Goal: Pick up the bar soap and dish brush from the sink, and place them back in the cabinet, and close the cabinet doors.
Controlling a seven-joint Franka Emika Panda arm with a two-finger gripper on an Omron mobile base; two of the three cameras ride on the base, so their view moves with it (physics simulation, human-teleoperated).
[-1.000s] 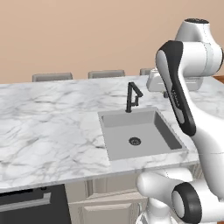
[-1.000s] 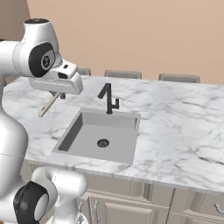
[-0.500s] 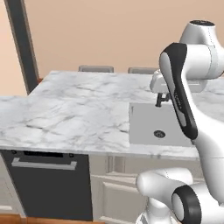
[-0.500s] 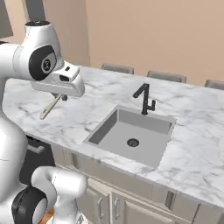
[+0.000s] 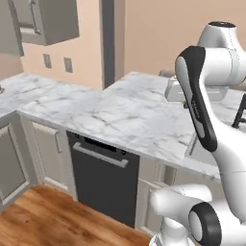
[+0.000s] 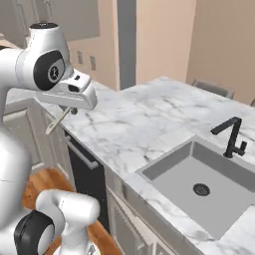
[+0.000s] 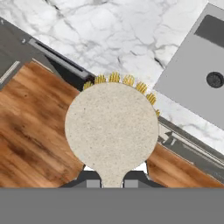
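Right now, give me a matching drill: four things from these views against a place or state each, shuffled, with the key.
Things:
1. dish brush
2. sink
3. faucet
4. dishwasher

Place or state:
A. black, standing at the far rim of the basin
B. dark front with a bar handle, under the marble counter
C. held in the shut tool, round cream head toward the camera
D. grey basin with nothing in it but the round drain

Pairs: 1-C, 2-D, 3-A, 4-B
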